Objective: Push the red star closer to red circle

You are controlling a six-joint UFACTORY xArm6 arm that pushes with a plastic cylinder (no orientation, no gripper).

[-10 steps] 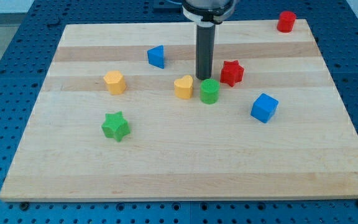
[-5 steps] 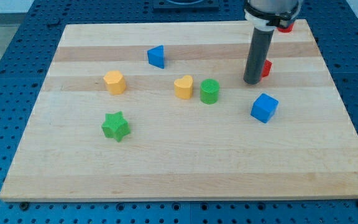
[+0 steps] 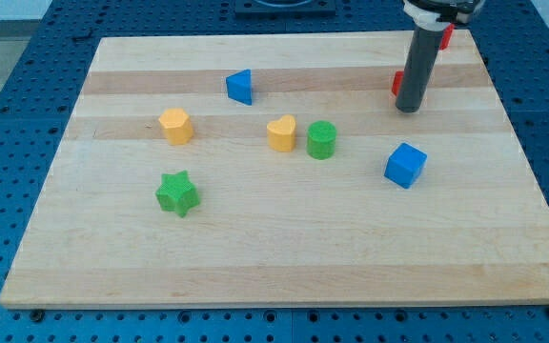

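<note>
— Pale wooden worktop (image 3: pixel 255 267) on blue pegboard (image 3: pixel 8 95). Nearest the view's bottom?
— Green star (image 3: pixel 177 193), at the left, well apart from everything else. Then blue cube (image 3: pixel 406 164), over on the right.
— Further up?
— Green cylinder (image 3: pixel 321 140) just beside yellow heart (image 3: pixel 281 133), mid-board. Yellow hexagon (image 3: pixel 175 125) off to their left, blue triangle-like block (image 3: pixel 240 86) beyond those. None of them near the work.
— And my tip (image 3: pixel 408 110)?
— Down on the worktop at the view's right, above the blue cube and well apart from it. No jaws to speak of: plain dark rod, nothing to open, close or grip.
— Red star (image 3: pixel 396 84)?
— Mostly hidden behind the rod. Only a red sliver peeking out at the rod's left edge, just beyond my tip toward the view's top. Touching or a hair apart, cannot tell.
— Red circle (image 3: pixel 446 38)?
— Farthest of all, near the worktop's top right corner, partly covered by the rod's upper part. Up and to the right of the red star.
— Key relation, then?
— Tip on the near side, star just past it, circle past the star: roughly one line toward the view's top right. Probably calls for a push onward along that line, biased rightward. With the sliver showing on the left, some risk of the star slipping off that way.
</note>
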